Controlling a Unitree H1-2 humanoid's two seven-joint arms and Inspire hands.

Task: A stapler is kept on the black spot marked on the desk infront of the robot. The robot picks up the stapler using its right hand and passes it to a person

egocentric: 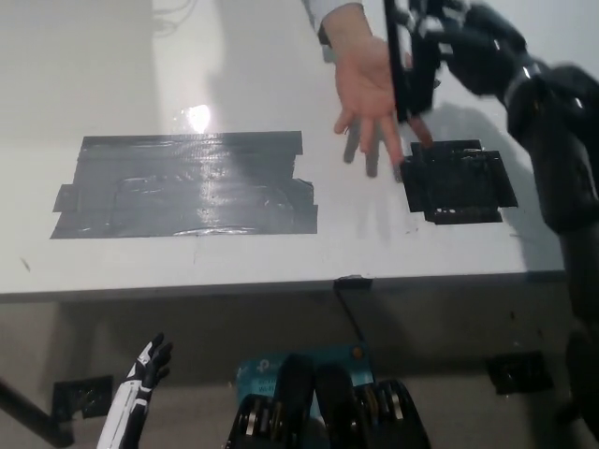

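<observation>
White desk (281, 253) with a grey tape patch (182, 184) and a black spot (459, 181), black right hand (447, 42) raised above it grasping the stapler (404, 65) against a person's open palm (370, 89), white left hand (140, 385) low at lower left, fingers apart.

The desk (281, 56) is smooth and white with a soft sheen — a bright glare spot sits on it left of centre. The big grey tape patch (187, 182) is glossy and wrinkled, its strips overlapping, light glinting off the creases. The black spot (459, 182) to the right is tape too — duller, nearly matt, with ragged edges. The stapler (401, 70) looks dark and hard. The right hand (449, 42) has a black, faintly shiny shell, the left hand (140, 379) a smooth white casing.
</observation>
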